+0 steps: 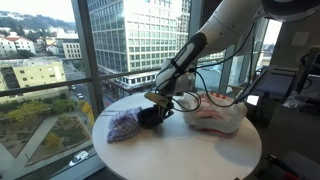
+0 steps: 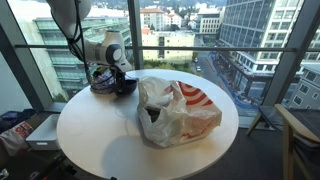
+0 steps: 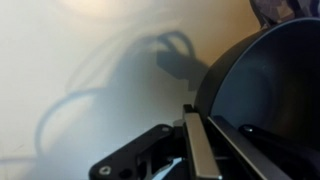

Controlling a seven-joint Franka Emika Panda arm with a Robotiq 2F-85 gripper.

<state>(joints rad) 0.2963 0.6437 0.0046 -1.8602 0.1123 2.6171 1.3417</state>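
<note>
The gripper [image 3: 205, 135] is closed down to a narrow pinch. In the wrist view its fingers seem to clamp the near rim of the black bowl [image 3: 270, 90], though the contact itself is dim and partly hidden, so the hold is likely rather than certain.

In an exterior view the black bowl [image 2: 121, 87] sits at about 10 o'clock on the round white table [image 2: 100, 145], close to the edge by the window. A purple mesh bag [image 2: 99, 80] touches the bowl at its 9 o'clock. A white and red plastic bag [image 2: 178, 110] slumps near the table's centre, at the bowl's 4 o'clock and just apart from it.

A thin-rim pinch like this works best with the fingers square across the wall and set deep enough that the bowl cannot pivot. Any lift should be straight and slow, because weight hanging from one side will tilt the bowl. The mesh bag at the bowl's side could drag along with it.
</note>
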